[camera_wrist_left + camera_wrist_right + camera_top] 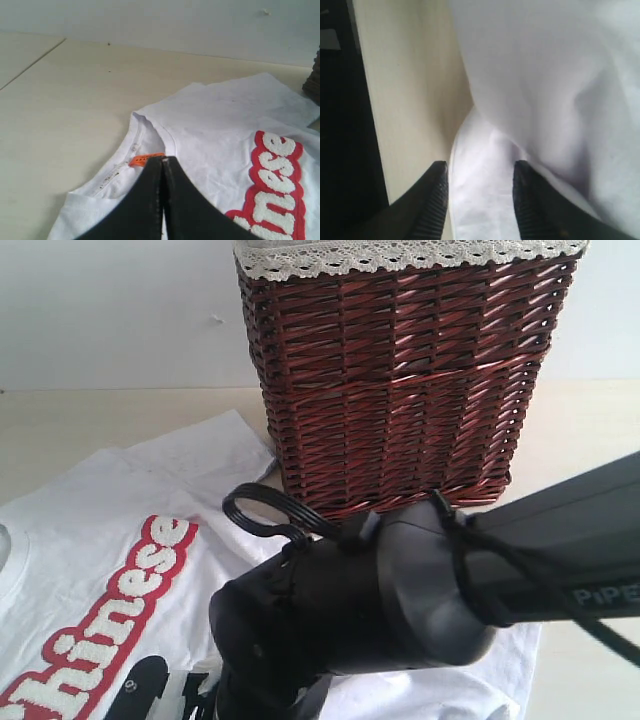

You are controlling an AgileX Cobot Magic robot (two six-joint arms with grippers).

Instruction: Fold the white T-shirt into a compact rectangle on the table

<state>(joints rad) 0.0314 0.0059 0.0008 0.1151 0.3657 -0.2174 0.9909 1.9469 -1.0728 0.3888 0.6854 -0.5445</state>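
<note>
Two grippers are in view, and you have them in different states. Your left gripper [162,161] has its black fingers pressed together tip to tip, with no cloth seen between them. The tips sit over the neck opening of the white T-shirt [220,125], just beside the orange tag [145,159] inside the collar [150,127].

Your right gripper [480,172] has its ribbed fingers [436,200] apart, and a fold of the shirt's white cloth lies between them. This fold is near an edge of the table [405,75], where a dark strip begins beyond the beige surface. You cannot tell whether those fingers touch the cloth.

From the exterior view, the shirt lies spread on the table, print side up, with its red-outlined lettering [115,615] showing. One sleeve [215,450] reaches up just beside the base of the dark wicker basket [400,370]; whether they touch is unclear. The basket stands toward the table's far edge, with cream lace trim [400,255] along its rim. Your right arm [420,580] crosses in front and hides much of the shirt's lower part.
</note>
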